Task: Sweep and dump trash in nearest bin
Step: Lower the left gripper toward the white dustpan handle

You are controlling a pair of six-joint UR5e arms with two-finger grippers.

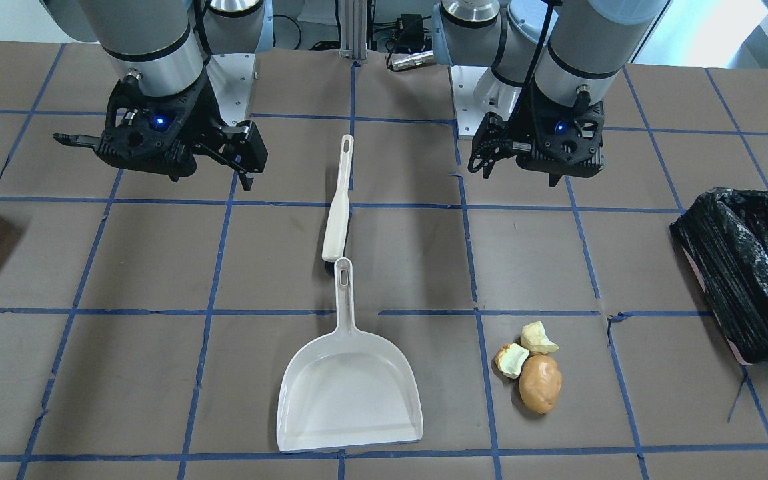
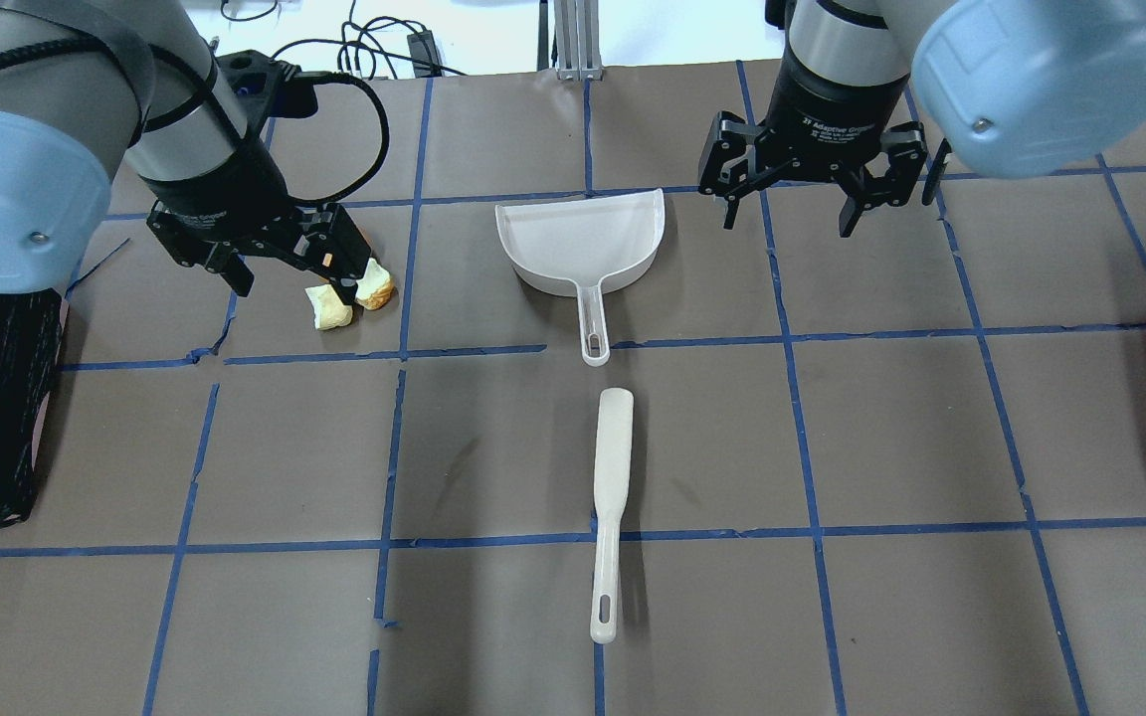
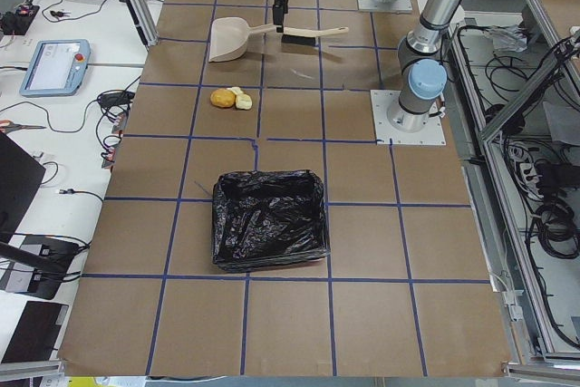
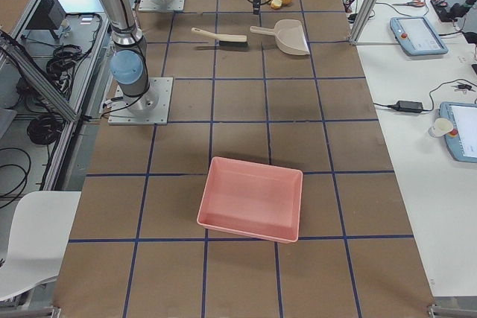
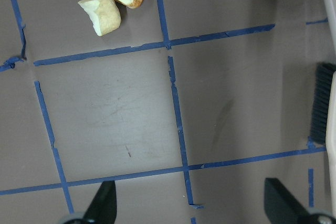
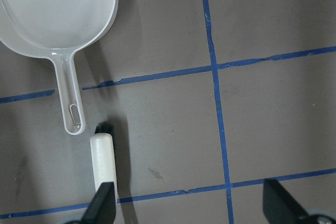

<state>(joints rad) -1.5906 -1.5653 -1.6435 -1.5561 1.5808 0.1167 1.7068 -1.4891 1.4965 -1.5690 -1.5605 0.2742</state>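
Beside a white plastic dustpan (image 1: pixel 351 393), an orange-brown potato-shaped lump (image 1: pixel 540 383) lies clustered with two pale yellow-white chunks (image 1: pixel 512 360); left gripper (image 5: pixel 189 186) and right gripper (image 6: pixel 189 184) gape.

table (image 1: pixel 157 267): taped grid | dustpan (image 1: pixel 349 393), brush (image 1: pixel 337 207) mid | trash (image 1: pixel 540 383) beside dustpan | bin (image 1: pixel 744 280), pink tray (image 4: pixel 252 199) at ends

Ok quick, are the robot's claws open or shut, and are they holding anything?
Left claw: open, holding nothing.
Right claw: open, holding nothing.

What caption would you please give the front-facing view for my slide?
Left gripper and right gripper hover open, empty; brush, dustpan, trash and bin untouched.
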